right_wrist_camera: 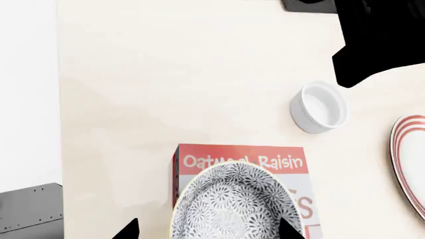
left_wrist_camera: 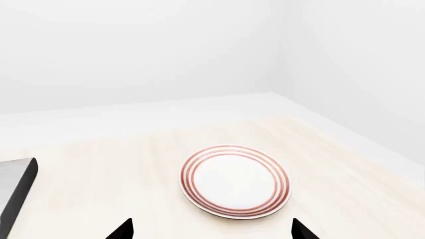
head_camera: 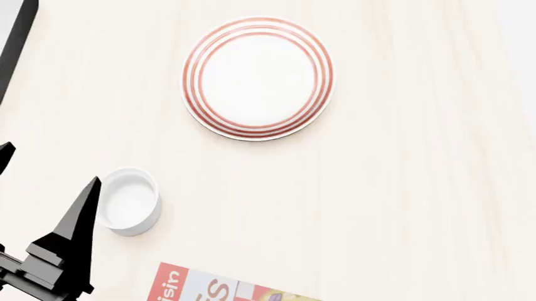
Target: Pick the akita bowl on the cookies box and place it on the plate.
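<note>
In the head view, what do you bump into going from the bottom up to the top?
Cookies box → white cup → plate.

Showing one plate (head_camera: 258, 77) with red rings, one small white cup (head_camera: 130, 200), one red-and-white cookies box (right_wrist_camera: 242, 167), and one speckled bowl (right_wrist_camera: 232, 204) sitting on that box. Also showing one pale wooden table (head_camera: 418, 188), one dark slab (left_wrist_camera: 15, 191) at its edge, and two pairs of black gripper fingertips, one pair in each wrist view.
</note>
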### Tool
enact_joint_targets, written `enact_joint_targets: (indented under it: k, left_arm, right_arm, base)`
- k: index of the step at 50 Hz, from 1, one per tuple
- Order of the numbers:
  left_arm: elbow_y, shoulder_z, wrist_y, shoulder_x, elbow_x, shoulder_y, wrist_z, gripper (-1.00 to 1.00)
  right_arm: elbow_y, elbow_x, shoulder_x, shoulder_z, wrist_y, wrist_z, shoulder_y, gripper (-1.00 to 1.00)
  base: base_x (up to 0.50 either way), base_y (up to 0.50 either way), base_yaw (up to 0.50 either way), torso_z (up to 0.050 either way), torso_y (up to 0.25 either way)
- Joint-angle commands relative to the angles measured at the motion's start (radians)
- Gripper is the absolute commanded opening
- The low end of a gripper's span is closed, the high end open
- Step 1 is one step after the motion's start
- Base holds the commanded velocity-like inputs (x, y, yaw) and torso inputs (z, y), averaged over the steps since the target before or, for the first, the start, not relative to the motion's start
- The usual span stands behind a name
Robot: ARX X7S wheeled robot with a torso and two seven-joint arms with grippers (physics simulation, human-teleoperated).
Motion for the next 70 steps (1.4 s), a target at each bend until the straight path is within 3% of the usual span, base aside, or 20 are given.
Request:
enact_joint_targets:
  k: [1,13,40,70]
  left_arm:
    - [-0.010,0.009,0.007,0.000,0.007,-0.002,0.005,1.00]
    - [-0.009,0.017,0.015,-0.001,0.014,0.006,0.010,1.00]
    - [-0.015,0.016,0.021,-0.004,0.005,0.011,0.006,1.00]
    - [-0.027,0.008,0.042,-0.011,0.004,0.029,0.010,1.00]
  right_arm:
    - [0.012,-0.050,-0.057,-0.063,0.009,0.006,-0.034,1.00]
    - [0.056,-0.087,-0.092,-0.136,0.022,-0.007,-0.046,1.00]
    - [0.173,-0.148,0.002,-0.184,0.103,-0.109,-0.028,1.00]
    - [0.199,-0.193,-0.059,-0.273,0.115,-0.122,-0.016,1.00]
  base:
    - [0.00,0.00,0.00,0.000,0.000]
    - [0.00,0.00,0.00,0.000,0.000]
    - [0.00,0.00,0.00,0.000,0.000]
    - [0.00,0.00,0.00,0.000,0.000]
